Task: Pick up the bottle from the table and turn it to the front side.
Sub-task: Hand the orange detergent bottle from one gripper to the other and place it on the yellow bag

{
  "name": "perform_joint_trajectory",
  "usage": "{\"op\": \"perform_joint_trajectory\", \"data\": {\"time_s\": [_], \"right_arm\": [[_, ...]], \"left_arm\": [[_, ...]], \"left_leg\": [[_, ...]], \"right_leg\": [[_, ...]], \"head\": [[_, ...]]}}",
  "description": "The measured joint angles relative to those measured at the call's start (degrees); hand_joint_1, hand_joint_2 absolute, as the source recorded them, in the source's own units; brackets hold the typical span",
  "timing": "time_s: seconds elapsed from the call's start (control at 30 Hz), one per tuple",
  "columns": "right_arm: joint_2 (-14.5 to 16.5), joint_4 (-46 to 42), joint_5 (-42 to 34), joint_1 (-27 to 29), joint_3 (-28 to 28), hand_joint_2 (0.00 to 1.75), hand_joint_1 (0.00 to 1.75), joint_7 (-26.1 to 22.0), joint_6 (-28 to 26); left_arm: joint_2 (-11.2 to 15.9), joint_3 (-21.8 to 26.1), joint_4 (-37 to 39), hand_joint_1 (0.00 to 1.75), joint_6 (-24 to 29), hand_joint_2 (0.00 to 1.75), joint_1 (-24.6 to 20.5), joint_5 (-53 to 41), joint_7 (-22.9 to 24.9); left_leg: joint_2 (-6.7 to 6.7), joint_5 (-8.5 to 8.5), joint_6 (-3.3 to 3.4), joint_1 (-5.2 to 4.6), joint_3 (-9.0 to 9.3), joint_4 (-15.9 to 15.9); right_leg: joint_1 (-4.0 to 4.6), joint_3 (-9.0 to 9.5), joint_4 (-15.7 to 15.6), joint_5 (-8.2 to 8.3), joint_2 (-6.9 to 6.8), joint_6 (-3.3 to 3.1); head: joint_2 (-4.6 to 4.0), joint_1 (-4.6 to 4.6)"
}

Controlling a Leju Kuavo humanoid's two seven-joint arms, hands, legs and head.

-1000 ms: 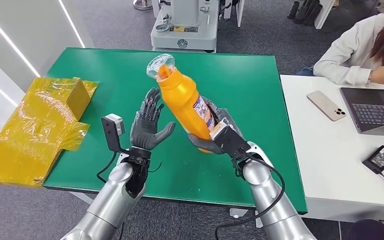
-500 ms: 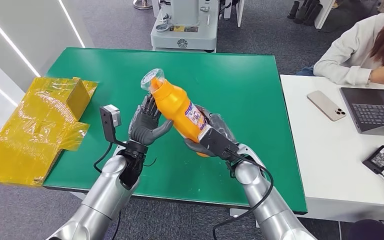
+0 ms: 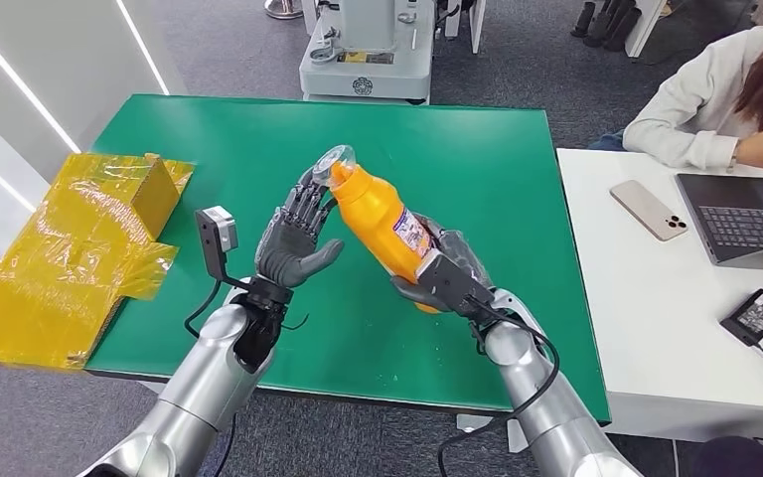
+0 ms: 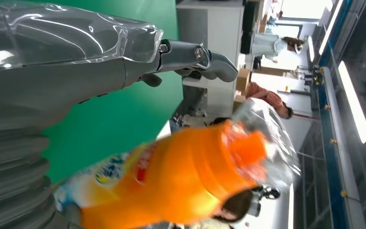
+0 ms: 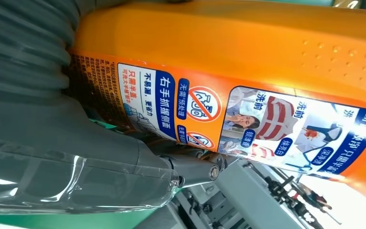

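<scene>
Yellow film wraps the box lying well to the left of the left hand. That hand is raised over the green table, palm toward the bottle, its fingers spread and holding nothing; their tips stand just beside the clear cap, and contact cannot be told. The bottle is off the table, tilted, its neck toward the left fingers and its base sticking out past the right hand, whose fingers are closed around the lower body at the label. It looks a stiff, smooth plastic, likely slippery and heavy if full; the cap cover looks thin and crushable. The shoulder below the cap would be the sound place for the left fingers.
</scene>
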Motion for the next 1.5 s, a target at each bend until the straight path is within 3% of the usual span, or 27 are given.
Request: {"op": "perform_joint_trajectory", "data": {"time_s": [0.47,0.7,1.1,1.13,1.23,1.27,1.5], "right_arm": [[1.2,2.3,2.3,-0.1,-0.2,1.75,1.75,-1.3,-2.4],[1.3,2.0,3.4,0.1,-0.3,1.75,1.75,-0.8,-2.5],[1.3,2.1,4.4,0.1,-0.3,1.75,1.75,-0.6,-2.6],[1.3,2.2,4.4,0.1,-0.3,1.75,1.75,-0.6,-2.6],[1.3,2.5,4.5,0.1,-0.3,1.75,1.75,-0.6,-2.6],[1.3,2.6,4.5,0.0,-0.3,1.75,1.75,-0.6,-2.6],[1.3,3.8,4.9,-0.8,-0.3,1.75,1.75,-0.8,-2.5]], "left_arm": [[-3.6,-2.8,2.3,0.0,-0.1,1.75,-2.0,0.7,0.2],[-3.9,-3.1,6.2,0.0,3.2,1.75,-3.7,-1.2,0.0],[-3.9,-3.8,13.5,0.0,4.4,1.75,-7.3,-5.4,-0.6],[-3.9,-3.8,13.9,0.14,4.3,1.75,-7.6,-5.3,-0.8],[-3.8,-3.8,15.0,1.4,4.1,1.75,-8.0,-5.0,-1.1],[-3.8,-3.8,15.2,1.67,3.9,1.75,-8.0,-4.6,-1.2],[-4.0,-3.7,15.8,1.63,1.5,1.75,-8.0,-1.5,-1.3]], "left_leg": [[0.02,0.0,0.0,0.0,0.0,0.0],[0.01,0.0,0.0,0.0,0.01,0.0],[0.02,0.0,0.0,0.0,0.0,0.0],[0.02,0.0,0.0,0.0,0.0,0.0],[0.02,0.0,0.0,0.0,0.0,0.0],[0.02,0.0,0.0,0.0,0.0,0.0],[0.02,0.0,0.0,0.0,0.0,0.0]], "right_leg": [[0.0,0.0,0.0,0.0,0.01,0.0],[0.0,-0.01,0.0,0.0,0.02,0.0],[0.0,0.0,0.0,0.0,0.03,0.0],[0.0,0.0,0.0,0.0,0.03,0.0],[0.0,0.0,0.0,0.0,0.03,-0.01],[0.0,0.0,0.0,0.0,0.03,-0.01],[0.0,0.0,0.0,0.0,0.03,-0.01]], "head": [[0.0,-0.01],[0.0,-0.01],[0.0,-0.01],[0.0,-0.01],[0.0,0.0],[0.0,0.0],[0.0,-0.01]]}}
